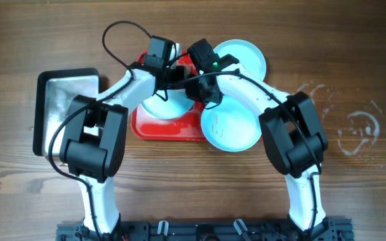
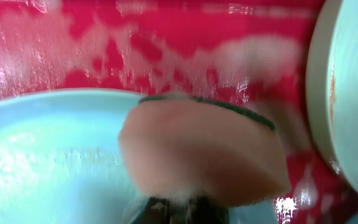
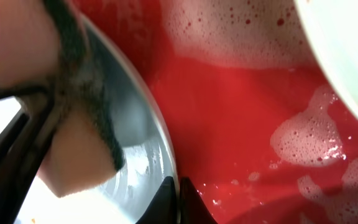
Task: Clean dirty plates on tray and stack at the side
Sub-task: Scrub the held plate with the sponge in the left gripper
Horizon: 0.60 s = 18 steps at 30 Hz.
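The red tray (image 1: 166, 130) sits mid-table, wet with suds, and also shows in the wrist views (image 2: 185, 37) (image 3: 229, 124). One pale-blue plate (image 1: 159, 106) lies on it under both grippers. My left gripper (image 1: 171, 82) (image 2: 179, 208) is shut on a sponge (image 2: 204, 155) held against this plate (image 2: 42, 168). My right gripper (image 1: 191, 99) (image 3: 178, 193) is shut on the plate's rim (image 3: 151, 118), with the sponge (image 3: 73, 162) beside it. A second plate (image 1: 243, 57) overlaps the tray's far right corner. A third plate (image 1: 230, 127) overlaps its near right corner.
A silver metal pan (image 1: 66, 107) lies left of the tray. White soapy smears (image 1: 360, 130) mark the wooden table at the right. In the left wrist view a plate with an orange streak (image 2: 353, 93) lies close on the right.
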Tool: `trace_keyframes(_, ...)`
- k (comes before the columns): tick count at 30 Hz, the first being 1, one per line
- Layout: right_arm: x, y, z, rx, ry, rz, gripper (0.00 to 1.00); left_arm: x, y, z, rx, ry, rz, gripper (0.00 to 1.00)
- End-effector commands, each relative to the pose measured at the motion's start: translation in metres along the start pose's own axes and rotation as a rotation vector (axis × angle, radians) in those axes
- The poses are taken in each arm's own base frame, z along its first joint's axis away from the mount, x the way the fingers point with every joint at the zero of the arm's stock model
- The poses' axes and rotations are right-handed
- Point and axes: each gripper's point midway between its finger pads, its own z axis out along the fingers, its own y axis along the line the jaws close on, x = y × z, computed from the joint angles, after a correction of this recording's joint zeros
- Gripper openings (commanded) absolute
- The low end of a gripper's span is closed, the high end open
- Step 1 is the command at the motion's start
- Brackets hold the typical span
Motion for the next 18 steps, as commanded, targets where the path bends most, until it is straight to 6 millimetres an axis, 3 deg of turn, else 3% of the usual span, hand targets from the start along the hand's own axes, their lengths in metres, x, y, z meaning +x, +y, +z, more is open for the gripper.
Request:
trace_keyframes(1,0.004,-0.008,0.01,0.033,0.008,-0.016,0.04,0.044,0.017,0.004,-0.019,0.169,-0.011,0.04)
trace_keyframes(5,0.004,-0.007,0.01,0.032,0.008,-0.016,0.04,0.07,0.047,-0.008,-0.119,0.281,-0.072,0.04)
trace_keyframes(10,0.004,-0.007,0.01,0.03,0.01,-0.017,0.04,0.081,0.093,-0.028,-0.299,0.335,-0.172,0.04)
trace_keyframes(13,0.005,-0.005,0.01,0.019,0.014,-0.02,0.04,0.07,0.102,-0.043,-0.323,0.333,-0.214,0.04)
trace_keyframes(18,-0.001,0.01,0.006,-0.062,0.014,-0.053,0.04,0.02,0.098,-0.076,-0.315,0.25,-0.227,0.04)
